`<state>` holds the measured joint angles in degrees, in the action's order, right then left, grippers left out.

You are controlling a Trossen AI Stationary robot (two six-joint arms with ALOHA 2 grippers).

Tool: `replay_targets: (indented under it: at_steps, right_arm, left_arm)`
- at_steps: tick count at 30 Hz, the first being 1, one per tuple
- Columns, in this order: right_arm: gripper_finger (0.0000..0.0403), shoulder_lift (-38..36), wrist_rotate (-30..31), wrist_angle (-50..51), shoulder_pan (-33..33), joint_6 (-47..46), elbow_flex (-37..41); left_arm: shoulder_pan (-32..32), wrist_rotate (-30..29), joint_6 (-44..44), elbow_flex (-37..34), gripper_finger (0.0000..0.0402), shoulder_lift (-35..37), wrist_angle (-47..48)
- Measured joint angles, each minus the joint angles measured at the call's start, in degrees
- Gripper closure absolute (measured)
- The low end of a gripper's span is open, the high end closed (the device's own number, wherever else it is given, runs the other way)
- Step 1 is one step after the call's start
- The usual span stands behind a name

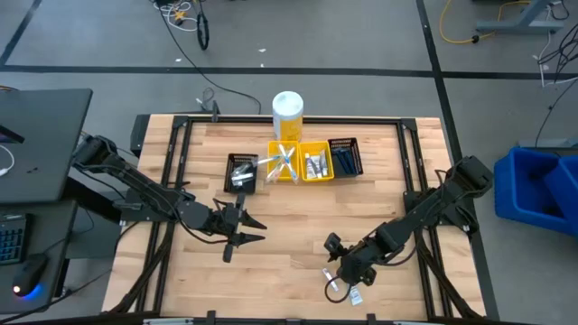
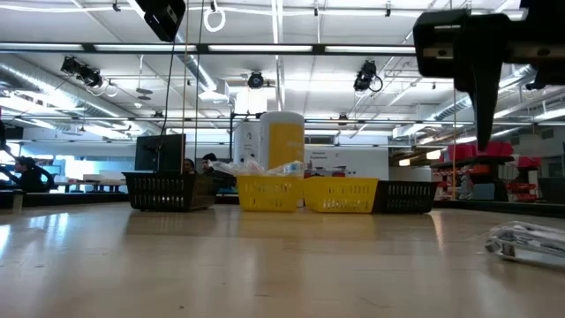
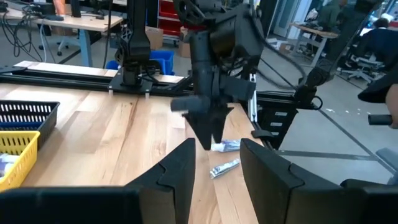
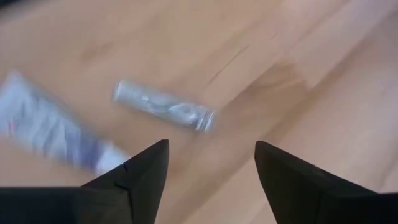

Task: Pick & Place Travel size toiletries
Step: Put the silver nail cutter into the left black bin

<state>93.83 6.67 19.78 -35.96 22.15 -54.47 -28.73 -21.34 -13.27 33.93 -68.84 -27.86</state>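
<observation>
A silvery wrapped piece (image 4: pixel 163 104) and a small white toothpaste tube (image 4: pixel 50 130) lie flat on the wooden table near its front edge; they also show in the high view (image 1: pixel 334 287) (image 1: pixel 355 293). My right gripper (image 4: pixel 211 149) is open and hangs just above them, pointing down, touching neither; it also shows in the high view (image 1: pixel 345 273). My left gripper (image 1: pixel 259 229) is open and empty over the table's middle left, pointing toward the right arm. More toiletries lie in the bins at the back.
A row of small bins stands at the table's far middle: a black one (image 1: pixel 242 171), two yellow ones (image 1: pixel 283 161) (image 1: pixel 316 162), and a dark one (image 1: pixel 345 155). A tall white-and-yellow container (image 1: pixel 287 113) stands behind them. Bare wood lies between the arms.
</observation>
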Motion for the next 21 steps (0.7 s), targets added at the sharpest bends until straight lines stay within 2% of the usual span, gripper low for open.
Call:
replay_targets:
  at_steps: [6, 11, 17, 21]
  right_arm:
    - [0.0168, 3.41, -5.04, -4.61, 1.01, 11.53, -0.01]
    - [0.0158, 6.02, -9.33, -8.51, 2.01, 18.90, -0.09]
    - [0.0144, 8.34, -6.65, -7.47, 2.22, 26.40, -0.09]
    - [0.0149, 9.63, -9.22, -10.12, 2.30, 30.25, -0.09]
  left_arm:
    - [0.00, -0.85, -1.34, -0.02, 0.0268, 0.00, -0.18]
    - [0.00, -0.35, -1.34, -0.02, 0.0268, 0.00, -0.35]
    - [0.00, -0.06, -4.47, -0.02, 0.0268, 0.00, -0.72]
    - [0.00, 0.26, -4.48, -0.03, 0.0268, 0.00, -1.11]
